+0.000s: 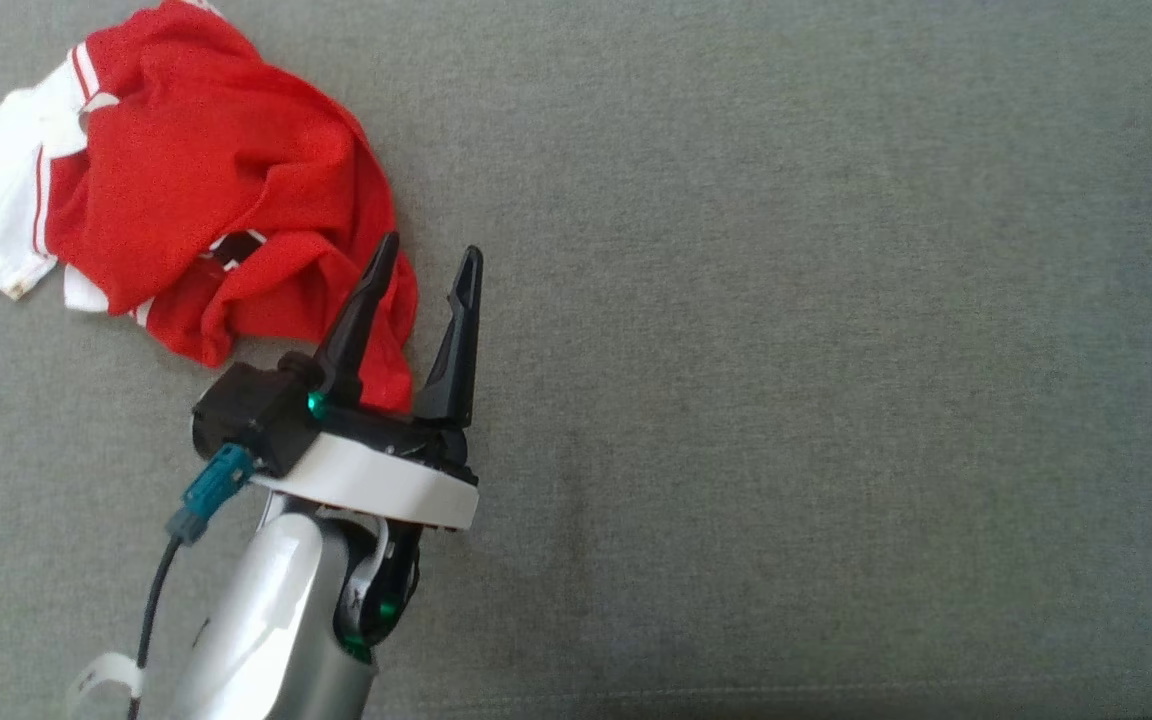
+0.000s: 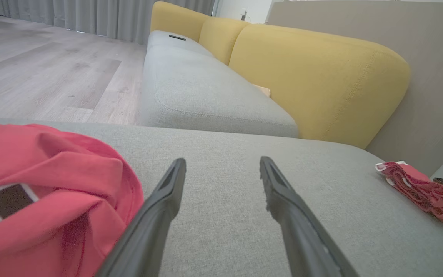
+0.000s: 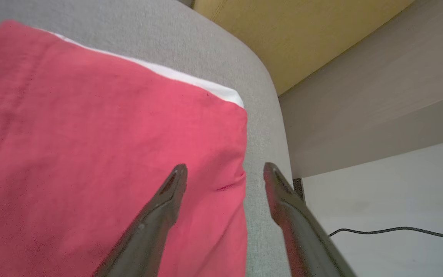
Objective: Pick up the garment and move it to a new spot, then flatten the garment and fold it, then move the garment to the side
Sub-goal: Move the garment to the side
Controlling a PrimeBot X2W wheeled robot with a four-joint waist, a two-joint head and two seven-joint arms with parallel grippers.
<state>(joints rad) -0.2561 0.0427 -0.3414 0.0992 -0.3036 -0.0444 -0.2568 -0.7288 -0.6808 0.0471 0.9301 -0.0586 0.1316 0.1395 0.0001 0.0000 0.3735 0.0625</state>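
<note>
Red crumpled shirt [image 1: 206,190] is lying just left of my spread left claw [image 1: 432,245]; right claw [image 3: 225,166], spread, is hovering over a folded garment [image 3: 90,134].

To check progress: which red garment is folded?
The flat garment at the right gripper, with straight edges; the crumpled garment lies beside the left gripper.

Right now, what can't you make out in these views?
Crumpled garment: head view, top edge crops it; the left gripper covers its lower right hem.
Folded garment: right wrist view, left and bottom edges crop it; head view has a sliver at its right edge.
Dark item on the far grey seat: left wrist view, too small to identify.
</note>
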